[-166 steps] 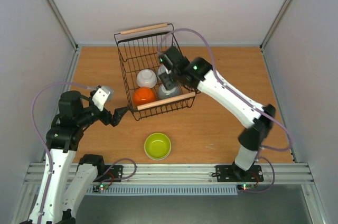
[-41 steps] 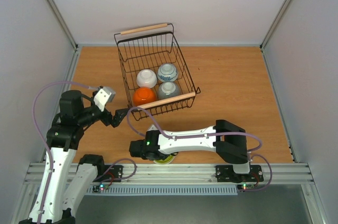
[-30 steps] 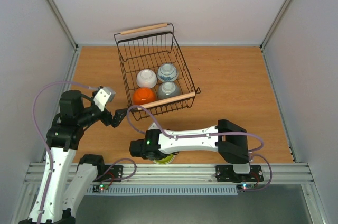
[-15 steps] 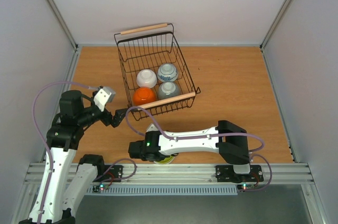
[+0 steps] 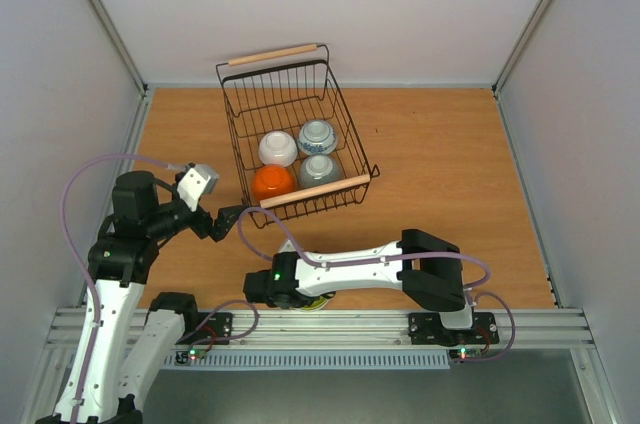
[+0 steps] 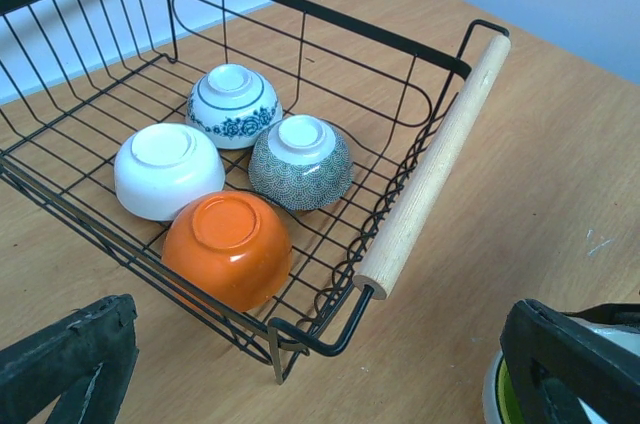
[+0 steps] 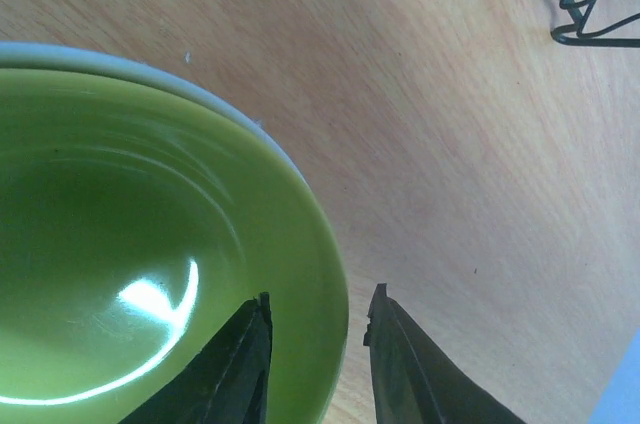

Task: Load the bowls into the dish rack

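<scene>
Yellow-green bowl (image 7: 150, 244) sits upright on the table (image 7: 450, 144), apart from the dish rack (image 5: 296, 134). Probably rigid, glazed, slippery and breakable: grip the rim. Right end effector (image 7: 320, 294) straddles that rim; whether it is clamped cannot be told. Left end effector (image 6: 320, 344) stands open, empty.

right gripper (image 7: 320, 296) moved onto yellow-green bowl (image 7: 120, 234) rim

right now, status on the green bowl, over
Left gripper jaws wide open, beside the dish rack. Right gripper jaws astride the yellow-green bowl rim, grip unconfirmed. Bowl upright, outside the rack; no obstacle seen between.
</scene>
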Action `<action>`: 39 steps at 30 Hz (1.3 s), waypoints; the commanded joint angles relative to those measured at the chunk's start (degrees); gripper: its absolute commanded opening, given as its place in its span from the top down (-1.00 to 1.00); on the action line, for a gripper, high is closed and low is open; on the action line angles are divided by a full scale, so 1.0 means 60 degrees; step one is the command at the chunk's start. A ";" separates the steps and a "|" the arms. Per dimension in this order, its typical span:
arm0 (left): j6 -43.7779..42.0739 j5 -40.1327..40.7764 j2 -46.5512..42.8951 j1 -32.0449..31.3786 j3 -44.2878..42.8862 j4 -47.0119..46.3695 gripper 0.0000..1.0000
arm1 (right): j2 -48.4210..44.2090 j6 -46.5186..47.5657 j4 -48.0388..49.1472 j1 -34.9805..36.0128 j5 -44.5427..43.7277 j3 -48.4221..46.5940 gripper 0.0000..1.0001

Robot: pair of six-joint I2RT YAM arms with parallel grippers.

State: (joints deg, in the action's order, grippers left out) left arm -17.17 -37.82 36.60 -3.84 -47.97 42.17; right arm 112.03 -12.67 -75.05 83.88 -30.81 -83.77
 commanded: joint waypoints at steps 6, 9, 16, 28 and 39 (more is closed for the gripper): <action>-0.0046 -0.0141 -0.0131 -0.0005 0.0113 -0.0269 -0.98 | 0.0123 -0.0218 0.0015 0.0083 0.0027 0.0132 0.56; -0.0054 -0.0141 -0.0128 -0.0005 0.0113 -0.0270 -0.98 | 0.0181 -0.0244 -0.0017 0.0083 0.0043 0.0140 0.63; -0.0054 -0.0142 -0.0124 -0.0007 0.0112 -0.0262 -0.98 | 0.0115 -0.0318 -0.0170 0.0084 -0.0021 0.0148 0.87; -0.0053 -0.0127 -0.0165 -0.0013 0.0099 -0.0262 -0.98 | -0.0753 -0.0432 -0.0571 0.0098 -0.0560 0.0107 0.97; -0.0054 -0.0127 -0.0152 -0.0006 0.0113 -0.0276 -0.98 | -0.0774 -0.0625 -0.0655 0.0313 -0.0353 -0.0113 0.69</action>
State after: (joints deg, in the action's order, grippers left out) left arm -17.15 -37.98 36.34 -3.84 -47.97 42.17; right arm 107.18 -14.46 -78.08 84.79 -32.49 -83.09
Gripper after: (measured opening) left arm 0.991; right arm 0.059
